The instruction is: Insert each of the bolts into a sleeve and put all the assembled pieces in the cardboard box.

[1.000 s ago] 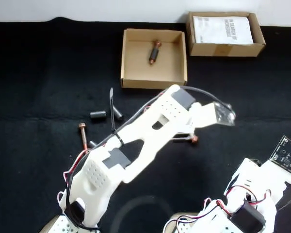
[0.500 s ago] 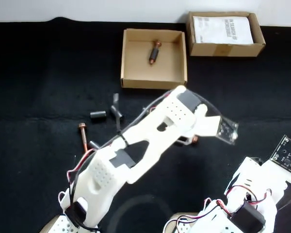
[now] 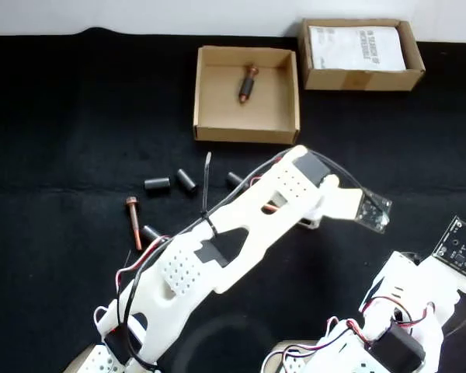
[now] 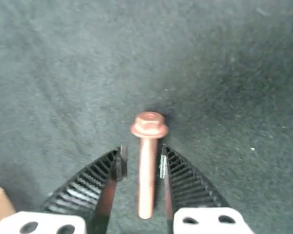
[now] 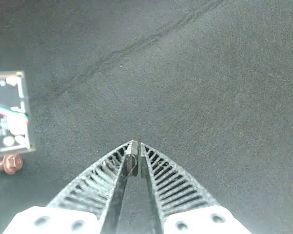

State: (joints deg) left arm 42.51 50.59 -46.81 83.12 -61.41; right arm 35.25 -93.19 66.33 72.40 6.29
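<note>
Toward the left side of the black-covered bench [image 3: 46, 116], a loose bolt [image 3: 132, 221] of copper colour lies with its head toward the far edge, and a near sleeve [image 3: 149, 232] lies just beside it. Farther back, three dark sleeves lie in a loose row: the left sleeve [image 3: 157, 185], the middle sleeve [image 3: 187, 180] near it, and the right sleeve [image 3: 234, 179], which lies at the edge of the left arm [image 3: 241, 233]. That arm stretches from the near left corner across to the middle of the bench. In its wrist view the left end effector [image 4: 140, 158] is low over the cloth with its fingers apart. A second bolt [image 4: 149, 127] lies flat between them, with a narrow gap on each side of the shank and its flanged head pointing away from the wrist. By the far edge, about midway along it, stands the cardboard box [image 3: 210, 93]. It holds one assembled piece [image 3: 248, 83], a bolt seated in a sleeve, lying on the box floor. A second box [image 3: 361, 78] with a paper sheet [image 3: 356, 47] inside sits nearer the far right corner. The right arm [image 3: 404, 326] is folded at the near right corner. The right end effector [image 5: 133, 151] hangs above bare cloth with its fingertips pressed together.
</note>
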